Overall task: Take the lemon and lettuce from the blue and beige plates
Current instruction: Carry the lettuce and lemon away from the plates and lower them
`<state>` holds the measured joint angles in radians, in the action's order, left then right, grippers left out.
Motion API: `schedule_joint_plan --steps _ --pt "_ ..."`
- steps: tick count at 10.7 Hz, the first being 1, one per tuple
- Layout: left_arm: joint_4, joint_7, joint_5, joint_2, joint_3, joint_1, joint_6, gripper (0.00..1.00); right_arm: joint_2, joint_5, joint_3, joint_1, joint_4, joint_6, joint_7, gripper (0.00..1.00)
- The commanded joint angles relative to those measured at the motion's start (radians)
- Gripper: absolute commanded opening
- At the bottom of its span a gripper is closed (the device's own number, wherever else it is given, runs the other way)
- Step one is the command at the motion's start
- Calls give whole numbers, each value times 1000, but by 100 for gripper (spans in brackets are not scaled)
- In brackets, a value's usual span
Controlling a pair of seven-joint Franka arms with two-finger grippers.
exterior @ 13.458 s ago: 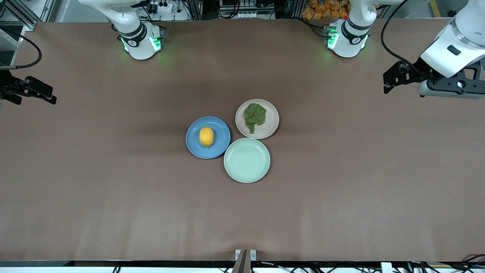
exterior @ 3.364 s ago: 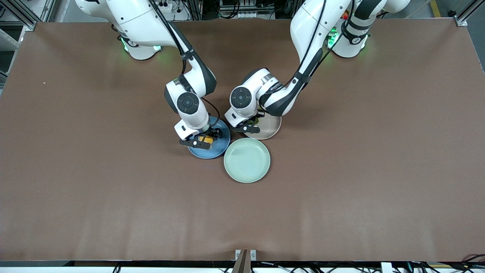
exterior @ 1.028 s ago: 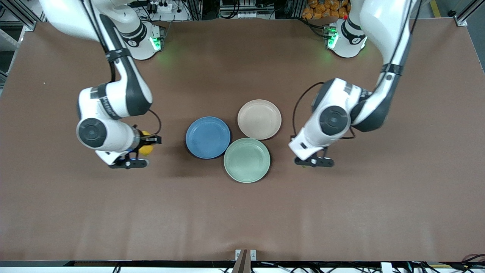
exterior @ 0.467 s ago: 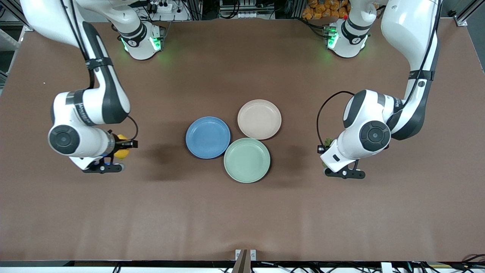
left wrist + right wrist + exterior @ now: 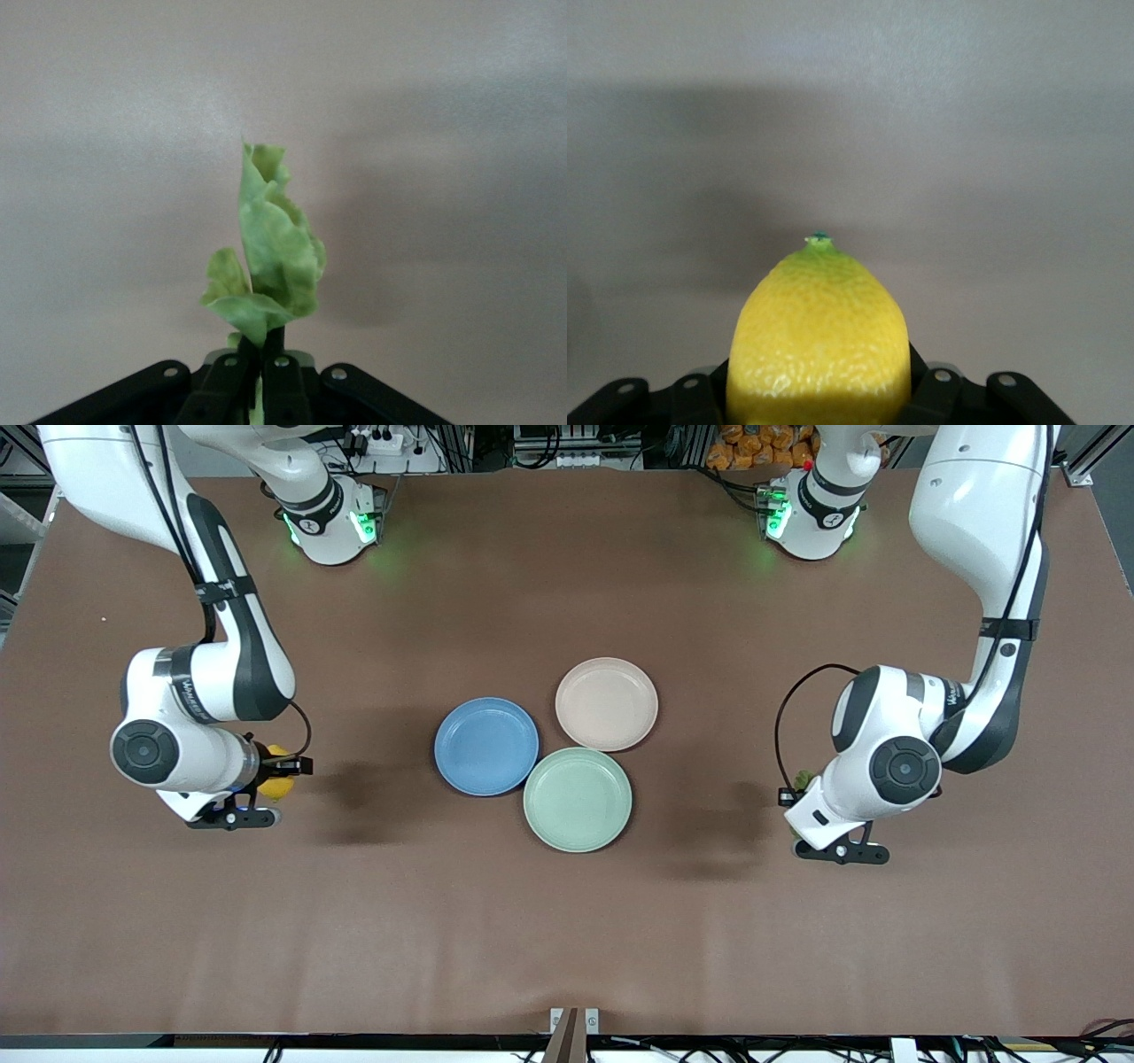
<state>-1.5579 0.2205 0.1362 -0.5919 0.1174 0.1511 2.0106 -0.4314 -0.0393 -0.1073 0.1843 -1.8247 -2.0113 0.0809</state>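
Note:
My right gripper is shut on the yellow lemon and holds it over bare table toward the right arm's end, well away from the plates. In the right wrist view the lemon fills the space between the fingers. My left gripper is shut on the green lettuce leaf over bare table toward the left arm's end. In the left wrist view the lettuce stands out from the pinched fingertips. The blue plate and the beige plate lie empty at mid-table.
An empty mint-green plate touches the blue and beige plates and lies nearer the front camera. The brown table cover is bare round both grippers.
Both arms have carried their loads away from the plates. The left gripper with the lettuce moved farther toward its end of the table. The right gripper with the lemon also moved toward its end.

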Motion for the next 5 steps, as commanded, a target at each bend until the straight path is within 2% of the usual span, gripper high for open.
schedule_joint_plan --steps 1,5 --pt "-5 -12 13 4 7 -33 8 0 16 -16 14 -17 -22 -21 -7 40" --pt "-1 -73 13 -49 10 -80 52 0 -30 -17 15 -87 -77 -185 -88 40"
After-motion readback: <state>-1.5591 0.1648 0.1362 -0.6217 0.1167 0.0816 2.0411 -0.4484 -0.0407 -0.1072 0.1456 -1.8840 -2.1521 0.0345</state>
